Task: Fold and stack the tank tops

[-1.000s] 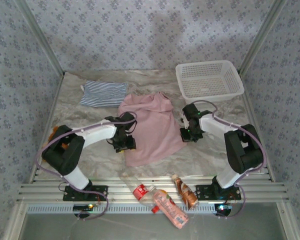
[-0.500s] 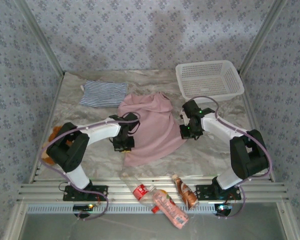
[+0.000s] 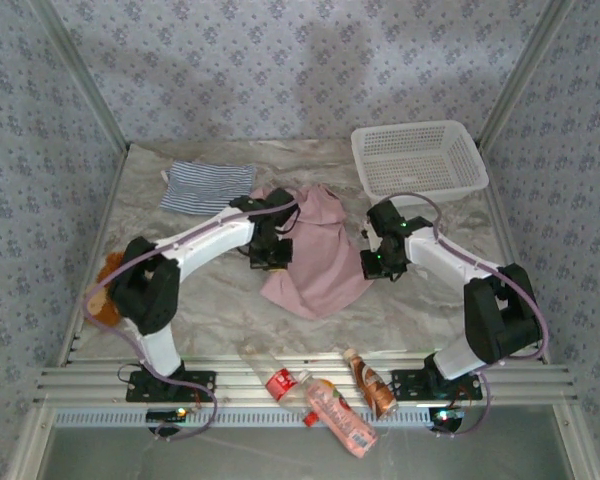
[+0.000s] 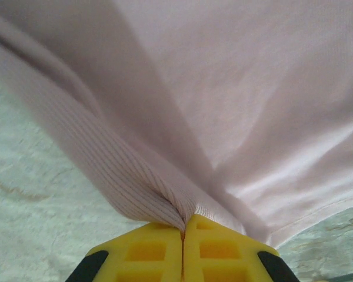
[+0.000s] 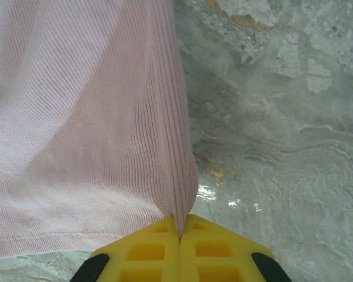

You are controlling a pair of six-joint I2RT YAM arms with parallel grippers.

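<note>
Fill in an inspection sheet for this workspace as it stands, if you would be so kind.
Surface: marble-patterned tabletop, nothing spilled seen.
Job's things: pink tank top bunched mid-table, held at two edges; striped tank top lying flat, far left.
Clutter: white lattice basket far right; brown plush toy at left edge; three bottles on front rail.
Grippers: left gripper and right gripper both closed on the pink tank top.
Cables: purple cables loop along both arms.
Surroundings: floral-patterned walls, metal corner posts.

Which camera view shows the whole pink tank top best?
Top external: the whole pink tank top shows there, bunched. Wrist views show close folds pinched by the left end effector and right end effector.
</note>
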